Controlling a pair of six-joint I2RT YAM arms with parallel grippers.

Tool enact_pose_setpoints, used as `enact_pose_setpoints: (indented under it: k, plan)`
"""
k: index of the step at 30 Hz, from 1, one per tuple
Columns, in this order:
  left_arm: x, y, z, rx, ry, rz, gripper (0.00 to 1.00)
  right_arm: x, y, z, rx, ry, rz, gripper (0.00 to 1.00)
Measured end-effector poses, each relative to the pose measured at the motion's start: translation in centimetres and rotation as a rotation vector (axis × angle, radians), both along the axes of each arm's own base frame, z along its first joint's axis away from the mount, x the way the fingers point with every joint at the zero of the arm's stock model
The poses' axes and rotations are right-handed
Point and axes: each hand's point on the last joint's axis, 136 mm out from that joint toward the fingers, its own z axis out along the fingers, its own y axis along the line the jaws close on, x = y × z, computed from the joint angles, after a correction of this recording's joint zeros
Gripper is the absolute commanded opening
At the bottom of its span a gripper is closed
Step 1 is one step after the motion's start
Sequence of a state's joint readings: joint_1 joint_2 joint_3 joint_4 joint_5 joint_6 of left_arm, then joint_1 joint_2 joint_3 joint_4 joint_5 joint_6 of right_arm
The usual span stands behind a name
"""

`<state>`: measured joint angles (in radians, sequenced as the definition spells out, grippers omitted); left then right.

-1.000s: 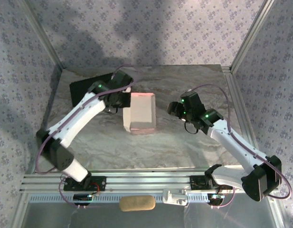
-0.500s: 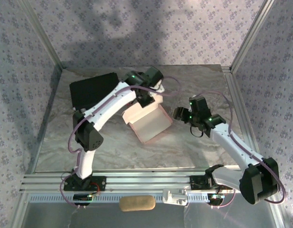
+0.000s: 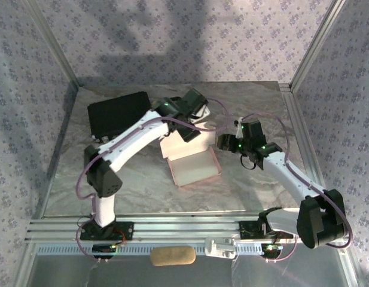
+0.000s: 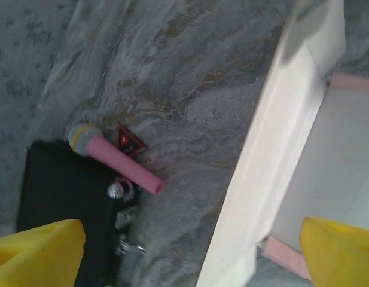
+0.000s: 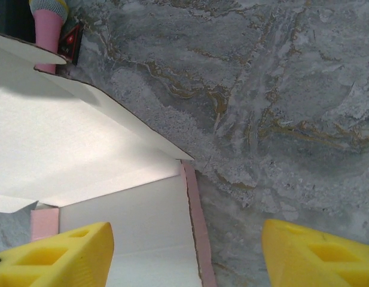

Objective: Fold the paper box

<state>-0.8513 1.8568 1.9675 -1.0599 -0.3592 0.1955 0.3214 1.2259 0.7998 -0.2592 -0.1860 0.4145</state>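
The paper box [image 3: 196, 168] has swung round: a second ago it was an open tray lying straight near the middle of the tabletop [image 3: 136, 185], and now it lies aslant. Its white inside faces up and one side is turned toward the right arm. The left arm has come across from beside the black case [image 3: 115, 113] to the far edge of the box, its elbow now folded up close above its base.

The left claw [image 4: 189, 251] stands wide apart. In the left wrist view its yellow pads [image 4: 37, 251] sit at the two bottom corners. A raised white flap of the box runs between them, and neither pad can be seen touching it. Beyond the flap, a pink stick [image 4: 121, 162] with a grey, yellow-ringed tip lies on the marbled surface beside the black case.

The right claw [image 5: 191, 254] hovers just beside the box's far right corner, its yellow fingers [image 5: 319, 251] apart and holding nothing. The right wrist view shows the pink rim and white floor of the box below and between them, with the broad white flap spreading to the left.

The box lies in the middle of the tabletop between the two claws, with the black case to its far left.
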Motion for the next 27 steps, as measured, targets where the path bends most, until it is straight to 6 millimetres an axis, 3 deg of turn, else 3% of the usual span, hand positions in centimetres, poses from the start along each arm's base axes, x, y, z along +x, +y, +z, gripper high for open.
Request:
enact_pose_setpoints:
  k: [2,4,6,9,12,15,22,27]
  plan:
    - [-0.5,2.5,1.3,-0.116,0.025,0.104,0.8,0.6,0.2,0.3,-0.011,-0.013,0.02,0.65]
    - [-1.7,6.6,1.3,-0.243,0.073,0.247,0.76,1.4,0.5,0.8,-0.026,-0.031,0.047,0.63]
    - [-3.5,10.3,-0.5,-0.328,0.12,0.378,0.75,2.0,0.9,1.0,-0.039,-0.045,0.074,0.62]
    - [-6.4,12.5,-5.0,-0.406,0.221,0.498,0.74,3.0,1.5,0.7,-0.059,-0.056,0.122,0.59]
    - [-7.5,12.2,-9.3,-0.417,0.315,0.554,0.72,3.6,2.3,-0.1,-0.076,-0.052,0.182,0.56]
    - [-6.9,10.9,-11.4,-0.441,0.362,0.565,0.7,3.7,2.9,-0.9,-0.084,-0.045,0.243,0.55]
    - [-4.2,9.1,-12.4,-0.499,0.333,0.557,0.57,5.0,4.3,-0.6,-0.088,-0.071,0.325,0.49]
    - [-3.5,8.3,-13.3,-0.511,0.344,0.556,0.35,5.1,5.2,-1.4,-0.09,-0.066,0.364,0.38]
